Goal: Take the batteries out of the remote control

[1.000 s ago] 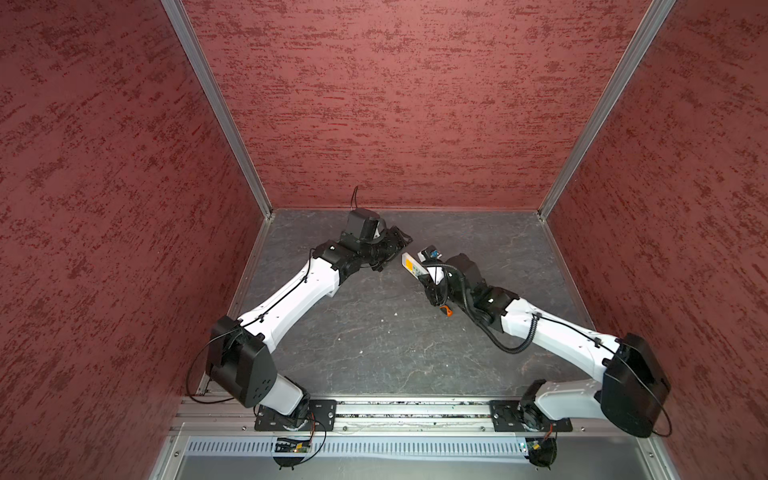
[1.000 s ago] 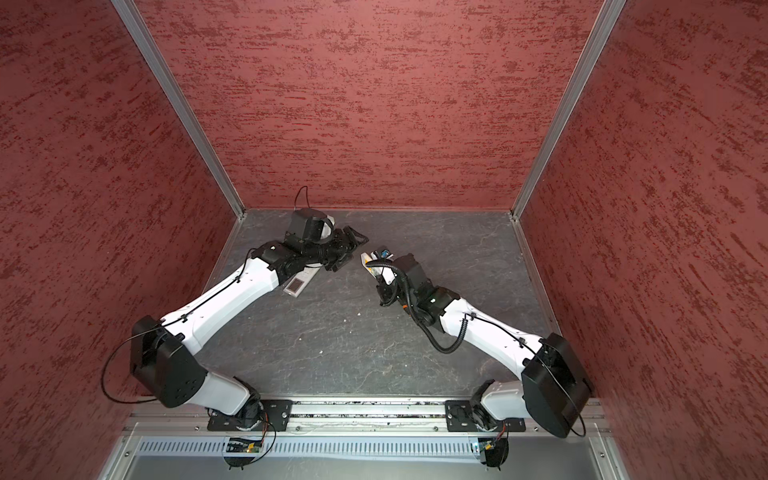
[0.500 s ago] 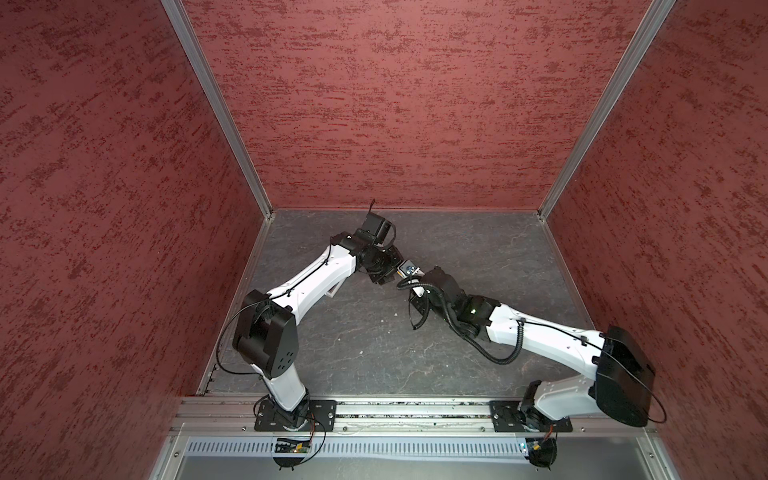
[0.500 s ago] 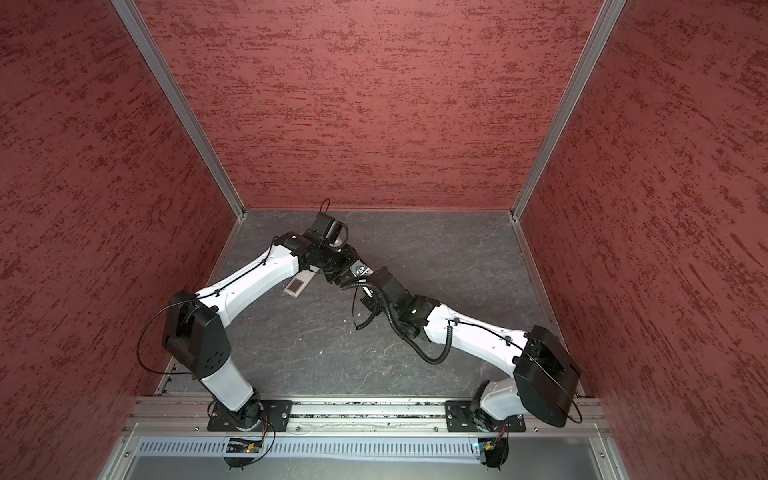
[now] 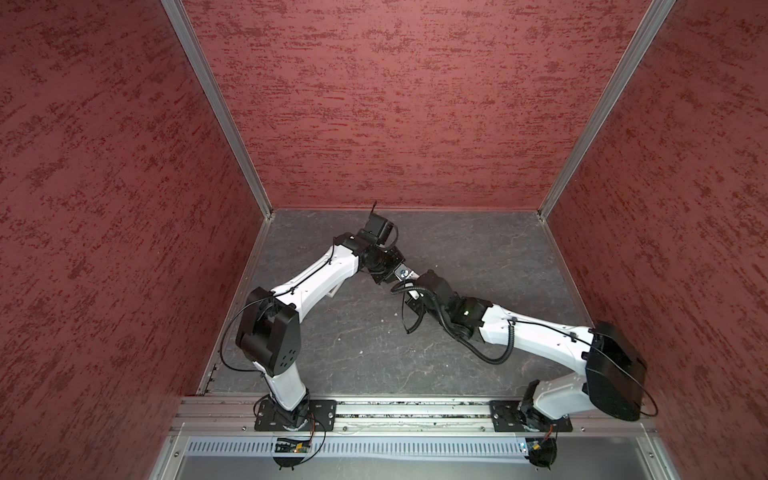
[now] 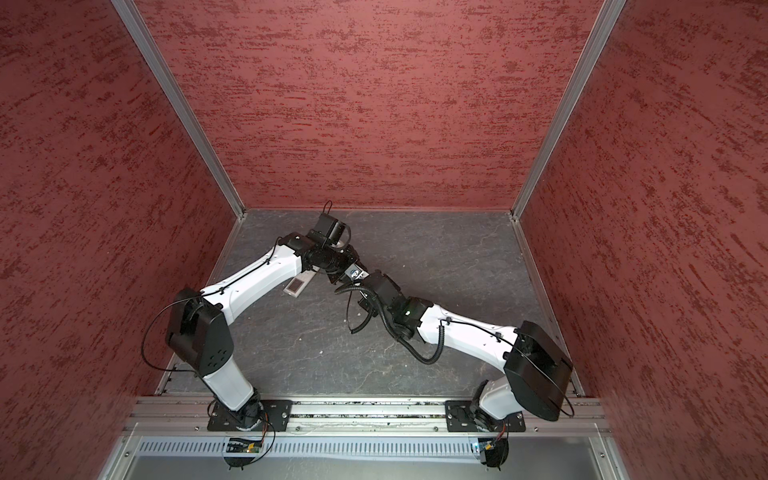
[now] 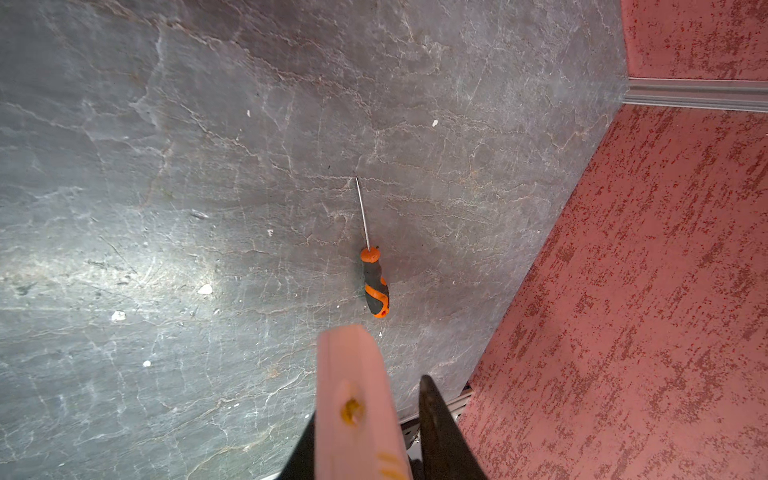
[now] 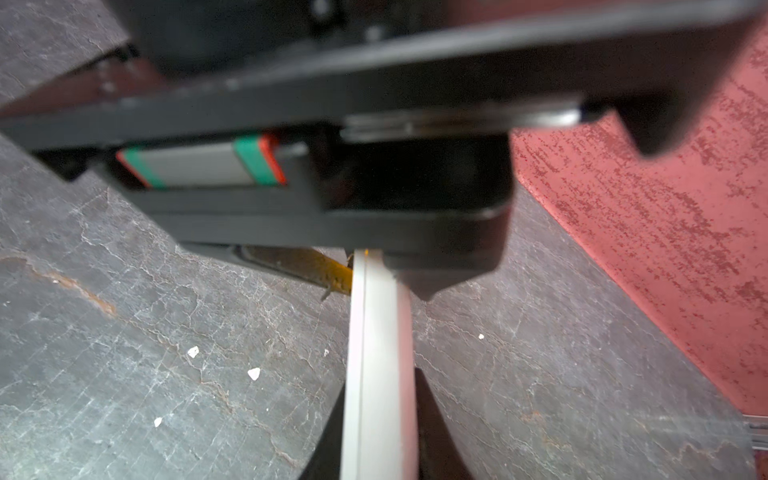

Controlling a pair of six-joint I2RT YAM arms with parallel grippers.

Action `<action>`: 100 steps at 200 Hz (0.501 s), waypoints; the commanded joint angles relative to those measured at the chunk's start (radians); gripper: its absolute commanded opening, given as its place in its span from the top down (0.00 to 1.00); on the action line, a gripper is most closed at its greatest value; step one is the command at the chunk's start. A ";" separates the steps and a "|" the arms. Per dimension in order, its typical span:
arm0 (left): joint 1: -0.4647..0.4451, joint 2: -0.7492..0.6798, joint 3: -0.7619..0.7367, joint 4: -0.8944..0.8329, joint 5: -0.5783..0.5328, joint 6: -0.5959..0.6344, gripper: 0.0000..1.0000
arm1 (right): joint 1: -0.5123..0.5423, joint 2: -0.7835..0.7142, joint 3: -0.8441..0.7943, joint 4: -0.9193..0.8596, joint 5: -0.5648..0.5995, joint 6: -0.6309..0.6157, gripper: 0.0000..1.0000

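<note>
My right gripper [image 8: 380,384] is shut on a white remote control [image 8: 379,332], held edge-on above the grey table. The remote's free end sits between the fingers of my left gripper [image 7: 370,401], which is closing on it, though a thin gap shows beside one black finger [image 7: 434,419]. In the left wrist view the remote [image 7: 353,374] looks pinkish with yellow marks. In both top views the two grippers [image 5: 392,272] [image 6: 368,282] meet at mid-table with a bit of the remote [image 5: 403,273] between them. No batteries show in any view.
An orange-and-black screwdriver [image 7: 375,286] lies on the table beyond the left gripper, near mid-table. A flat white device with a dark window [image 6: 296,286] lies under the left forearm. Small white crumbs dot the table.
The left arm came down to the remote's free end and its jaws began closing there. The right arm carried the remote a little left and towards the front.
</note>
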 commanded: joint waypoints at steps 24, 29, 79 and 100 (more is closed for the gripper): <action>0.009 0.014 -0.046 0.043 0.034 0.000 0.89 | 0.008 -0.011 0.018 0.113 0.042 0.026 0.89; 0.012 0.014 -0.048 0.053 0.039 -0.006 0.92 | 0.009 -0.011 0.015 0.116 0.043 0.027 0.88; 0.035 0.004 -0.060 0.134 0.065 -0.039 1.00 | 0.011 -0.032 -0.016 0.145 0.074 0.044 0.70; 0.044 -0.010 -0.074 0.185 0.073 -0.062 1.00 | 0.011 -0.043 -0.030 0.159 0.084 0.053 0.56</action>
